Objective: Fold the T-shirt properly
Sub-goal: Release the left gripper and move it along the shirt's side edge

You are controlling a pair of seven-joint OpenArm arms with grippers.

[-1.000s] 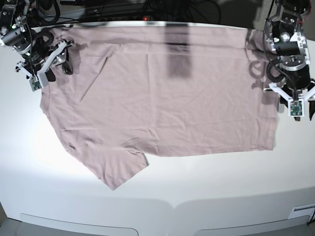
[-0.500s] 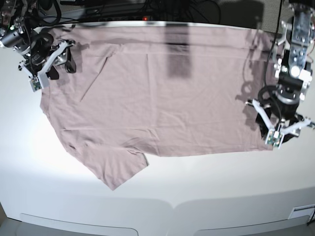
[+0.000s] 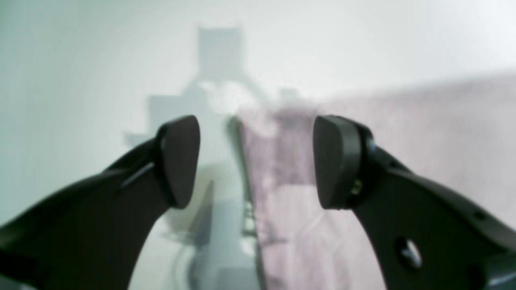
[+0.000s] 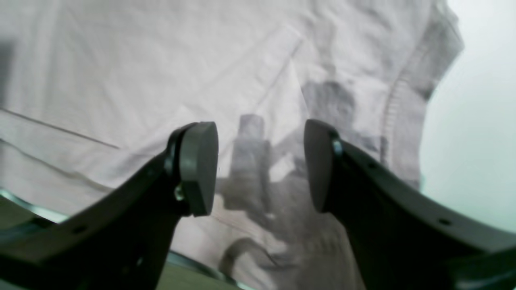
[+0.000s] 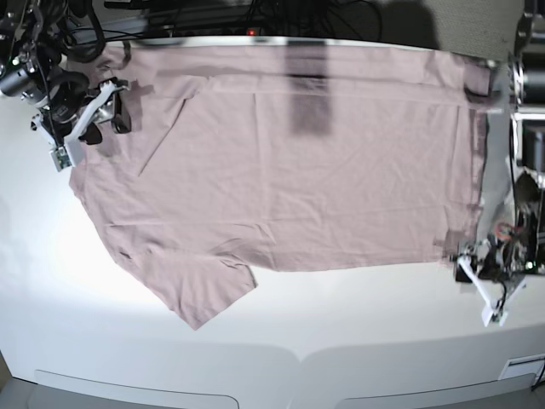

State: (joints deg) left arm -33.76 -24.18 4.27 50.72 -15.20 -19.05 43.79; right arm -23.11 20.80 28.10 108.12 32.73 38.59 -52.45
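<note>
The T-shirt (image 5: 289, 170), plain dusty pink, lies spread flat across the white table, one sleeve (image 5: 200, 294) pointing to the front left. My left gripper (image 5: 479, 290) hangs open just off the shirt's front right corner. In the left wrist view its gripper (image 3: 256, 161) straddles the T-shirt's (image 3: 403, 141) side edge, cloth to the right, bare table to the left, nothing clamped. My right gripper (image 5: 85, 119) is open over the shirt's far left part. In the right wrist view the gripper (image 4: 261, 165) hovers above the T-shirt (image 4: 161, 60), a ribbed hem (image 4: 393, 117) to its right.
The white table (image 5: 341, 341) extends in front of the shirt to a curved front edge. Dark cables and gear (image 5: 255, 13) line the back edge. A dark shadow (image 5: 308, 94) falls across the shirt near the back.
My left arm has travelled from over the shirt's right side toward the front, ending beside the front right corner, and its jaws have spread wider. The right gripper has barely shifted.
</note>
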